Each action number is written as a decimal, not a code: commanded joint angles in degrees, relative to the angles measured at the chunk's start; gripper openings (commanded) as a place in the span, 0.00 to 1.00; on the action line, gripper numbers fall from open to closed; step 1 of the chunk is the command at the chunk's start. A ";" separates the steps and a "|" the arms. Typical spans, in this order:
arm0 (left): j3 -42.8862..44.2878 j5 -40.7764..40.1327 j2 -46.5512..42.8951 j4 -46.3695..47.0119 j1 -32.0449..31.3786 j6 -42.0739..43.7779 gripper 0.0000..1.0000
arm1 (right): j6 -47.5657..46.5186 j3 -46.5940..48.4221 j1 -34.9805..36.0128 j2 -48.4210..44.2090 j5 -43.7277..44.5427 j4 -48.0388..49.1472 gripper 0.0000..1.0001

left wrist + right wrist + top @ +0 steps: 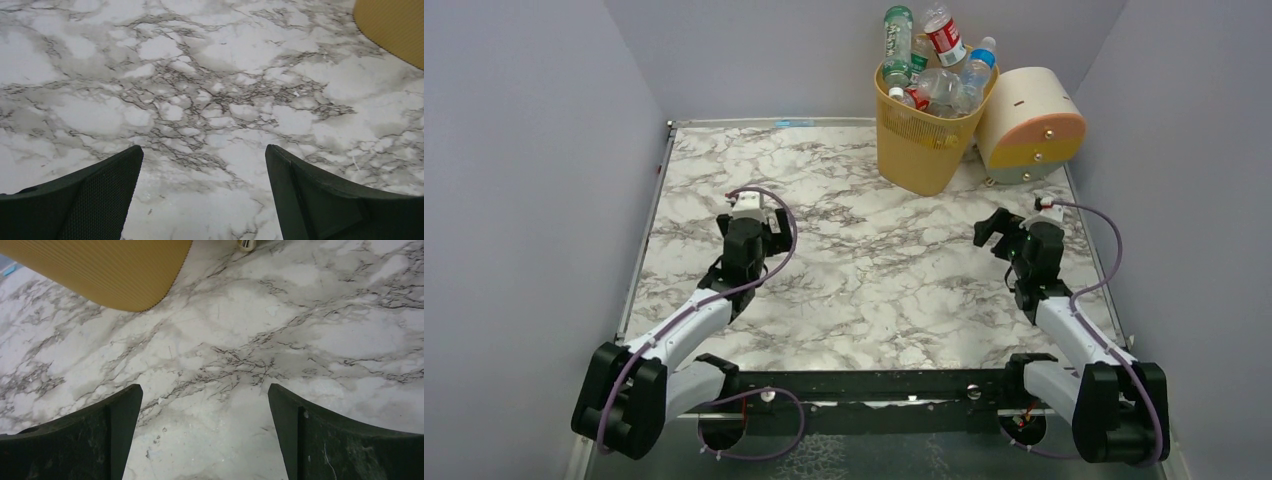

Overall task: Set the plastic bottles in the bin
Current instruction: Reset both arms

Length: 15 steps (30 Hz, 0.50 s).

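Observation:
The yellow-orange bin (924, 140) stands at the back of the marble table, right of centre, heaped above its rim with several plastic bottles (934, 70). No bottle lies on the table. My left gripper (759, 222) hangs over the left middle of the table, open and empty. My right gripper (992, 232) hangs over the right side, in front of the bin, open and empty. The left wrist view shows my left gripper (204, 155) over bare marble with the bin's side (395, 25) at top right. The right wrist view shows my right gripper (205, 392) with the bin's base (115, 270) at top left.
A cream-and-peach cylinder (1029, 130) lies on its side right of the bin, touching it. Grey walls close the table on the left, back and right. A small metal foot (246, 245) shows at the top of the right wrist view.

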 commanded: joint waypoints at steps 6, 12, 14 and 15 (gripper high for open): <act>-6.14 6.77 4.44 17.84 9.79 12.72 0.99 | -3.14 -6.21 -0.23 5.82 10.06 21.31 0.99; -9.13 7.98 12.10 27.86 12.96 16.13 0.99 | -3.93 -6.83 -0.17 13.84 13.47 29.41 0.99; -10.19 10.31 13.72 31.84 13.60 16.81 0.99 | -4.02 -7.39 -0.14 16.59 14.23 33.06 0.99; -10.96 11.01 14.57 34.06 13.69 17.53 0.99 | -4.33 -7.31 -0.08 18.01 14.52 34.14 0.99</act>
